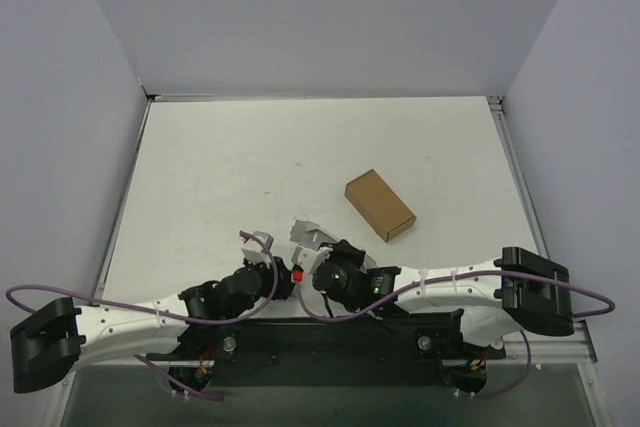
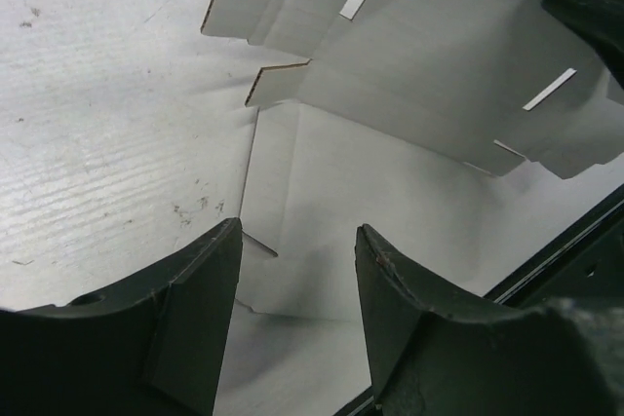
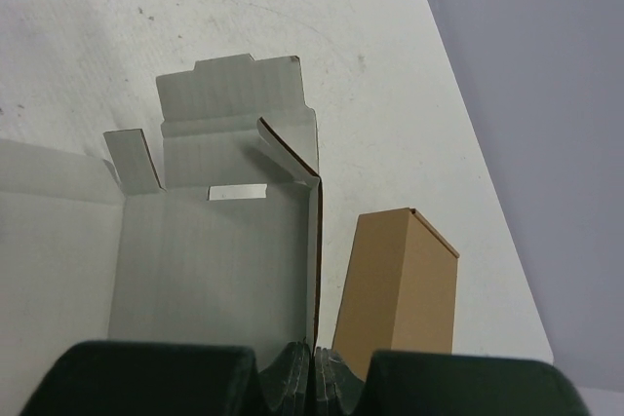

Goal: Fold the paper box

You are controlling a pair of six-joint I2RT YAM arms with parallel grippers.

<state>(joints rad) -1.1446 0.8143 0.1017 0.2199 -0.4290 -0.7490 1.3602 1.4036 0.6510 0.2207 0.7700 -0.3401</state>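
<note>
The paper box (image 3: 214,270) stands half-raised on the tabletop (image 1: 220,167) just ahead of the arm bases. The right jaws are pinched shut on the edge of one upright wall, while the left jaws stand apart above a flat panel, gripping nothing. A brown box (image 3: 402,284) lies near.

A small closed brown box (image 1: 380,205) lies flat on a white table (image 1: 220,167), set at an angle a little right of centre. The tabletop shows faint dark scuffs. Plain pale walls (image 1: 330,17) enclose the table's left, far and right sides.
</note>
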